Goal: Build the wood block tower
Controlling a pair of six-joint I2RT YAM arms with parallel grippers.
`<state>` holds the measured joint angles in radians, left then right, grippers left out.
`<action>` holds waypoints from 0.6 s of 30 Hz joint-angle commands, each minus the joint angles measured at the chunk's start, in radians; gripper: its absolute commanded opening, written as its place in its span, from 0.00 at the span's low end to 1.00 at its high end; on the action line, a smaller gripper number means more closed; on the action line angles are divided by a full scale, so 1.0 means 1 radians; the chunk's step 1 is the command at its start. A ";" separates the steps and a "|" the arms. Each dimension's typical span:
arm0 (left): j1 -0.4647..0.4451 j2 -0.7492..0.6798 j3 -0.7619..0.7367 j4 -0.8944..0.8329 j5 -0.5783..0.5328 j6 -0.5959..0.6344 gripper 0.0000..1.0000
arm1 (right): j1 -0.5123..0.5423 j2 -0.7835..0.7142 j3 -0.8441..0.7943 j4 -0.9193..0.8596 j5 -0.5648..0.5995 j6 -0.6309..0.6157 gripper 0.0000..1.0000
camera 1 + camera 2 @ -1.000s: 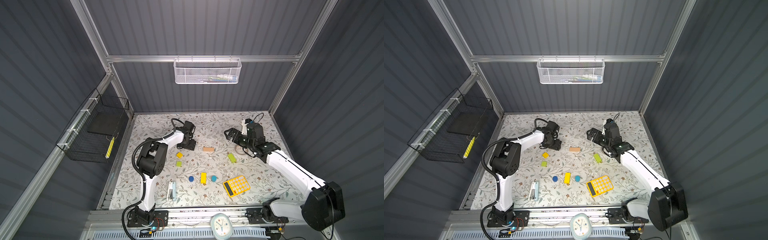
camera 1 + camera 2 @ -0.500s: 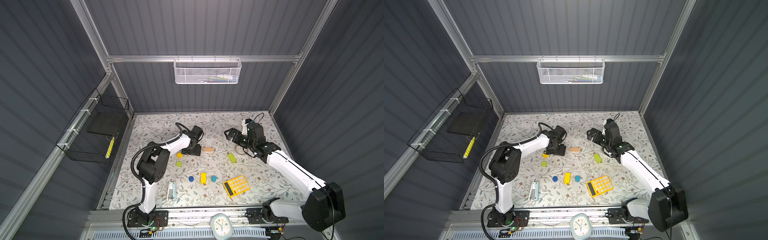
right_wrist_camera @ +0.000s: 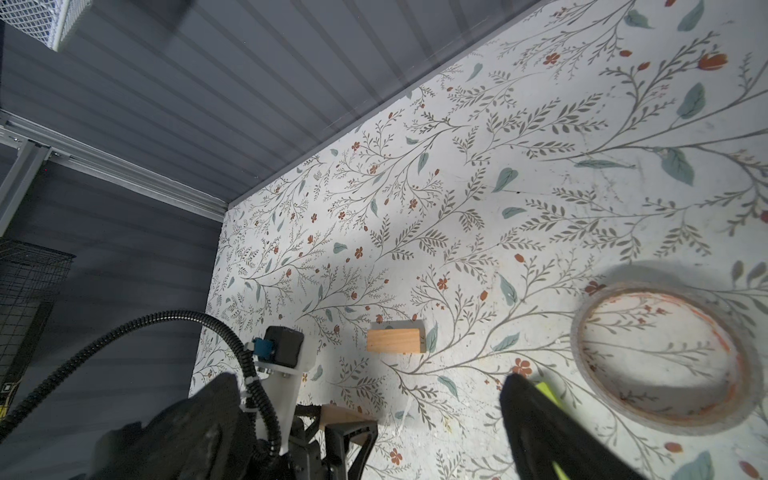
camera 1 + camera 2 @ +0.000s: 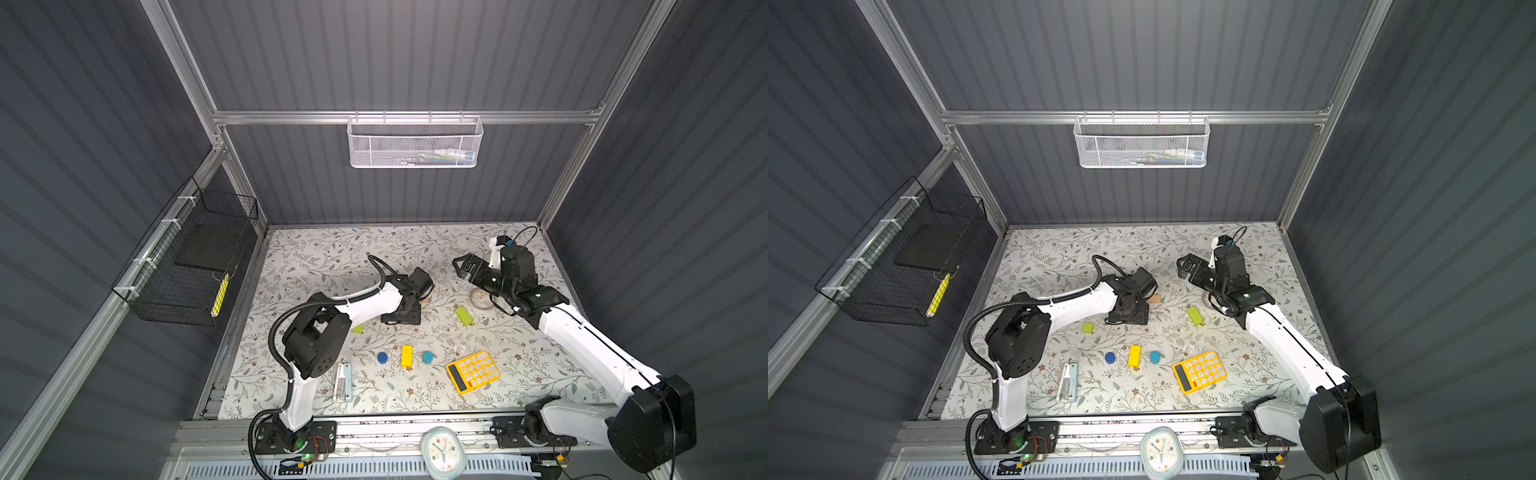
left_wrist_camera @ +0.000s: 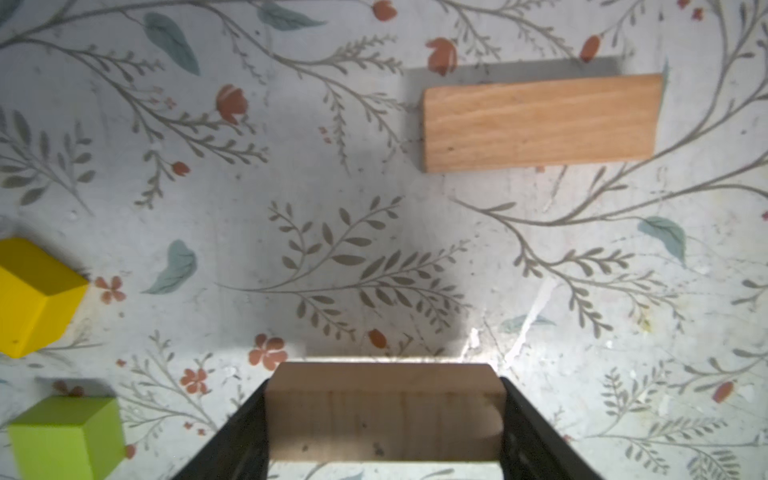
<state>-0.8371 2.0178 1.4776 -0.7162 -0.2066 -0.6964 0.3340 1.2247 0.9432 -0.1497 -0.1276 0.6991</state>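
Left wrist view is showing the left gripper (image 5: 383,384) clamping a tan wooden bar (image 5: 384,415) between its two black fingers, low over the middle of the bench (image 4: 311,257). A second tan wooden bar (image 5: 540,122) is lying flat just beside it, not touching. A small yellow cube (image 5: 37,295) and a lime-green cube (image 5: 66,432) are sitting toward the left edge. Nearer the front edge, a yellow bar (image 4: 407,356) is resting between two short blue cylinders (image 4: 382,357), and a lime-green bar (image 4: 463,315) is lying further right. Nothing is stacked yet.

Over the far right corner area, the right gripper (image 4: 460,266) is hovering with jaws spread wide and empty, near a clear tape roll (image 3: 660,357).

These blocks are probably light, rigid and smooth-faced, so pinching each across its narrow sides at mid-length is likely the safest hold.
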 commanded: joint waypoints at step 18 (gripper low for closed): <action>-0.033 0.185 0.154 0.020 -0.046 -0.126 0.60 | -0.039 -0.013 -0.027 -0.007 -0.004 -0.003 0.99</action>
<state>-0.8593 2.1483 1.6039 -0.6926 -0.2626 -0.7986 0.3008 1.2125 0.9276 -0.1501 -0.1284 0.6991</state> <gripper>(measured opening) 0.758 0.992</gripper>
